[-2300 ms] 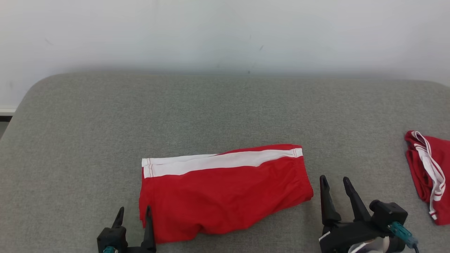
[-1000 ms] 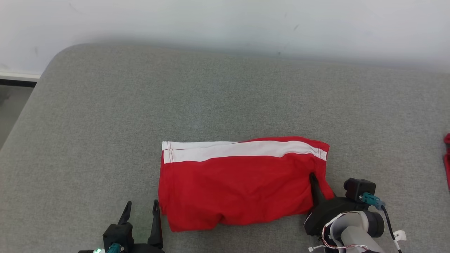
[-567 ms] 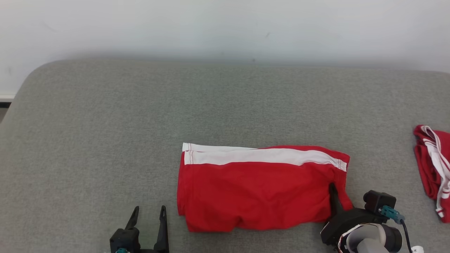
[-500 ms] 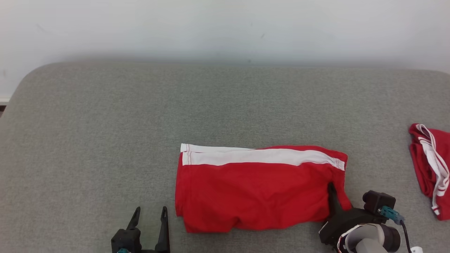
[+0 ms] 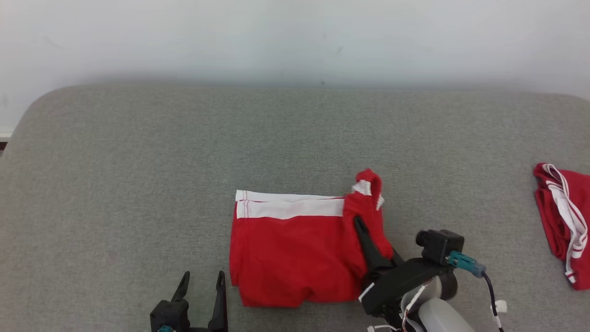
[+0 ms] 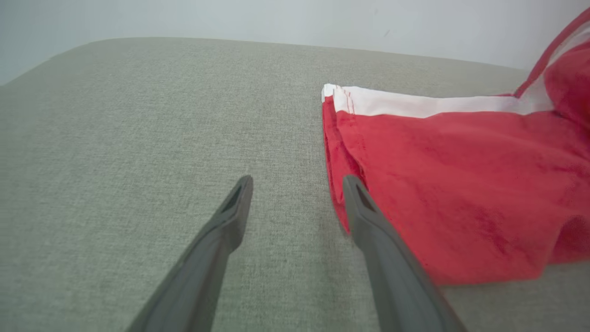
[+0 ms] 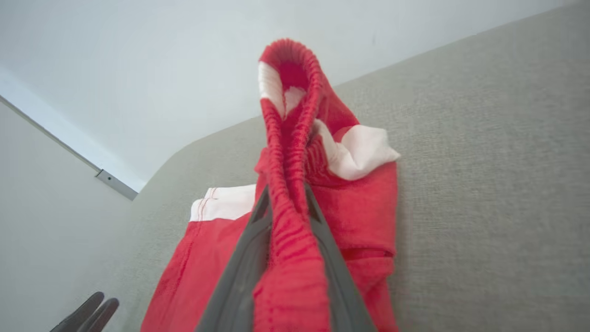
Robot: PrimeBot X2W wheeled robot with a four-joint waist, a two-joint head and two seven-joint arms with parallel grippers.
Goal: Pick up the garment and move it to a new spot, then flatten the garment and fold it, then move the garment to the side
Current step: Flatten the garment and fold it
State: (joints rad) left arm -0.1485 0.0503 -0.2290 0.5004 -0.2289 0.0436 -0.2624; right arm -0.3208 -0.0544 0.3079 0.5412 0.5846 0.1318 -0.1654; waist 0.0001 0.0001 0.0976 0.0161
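The red shorts with a white side stripe point(image 5: 290, 253) lie left-to-right on the grey upholstered surface point(image 5: 138, 175). The right gripper point(image 5: 360, 225) clamps their raised elastic waistband end; the fold should run leftward, toward the hem just beside the wide-open, empty left gripper point(image 5: 203, 275).

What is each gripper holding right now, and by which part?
The right gripper is shut on the red shorts, pinching the elastic waistband at their right end. The left gripper is open, holding nothing.
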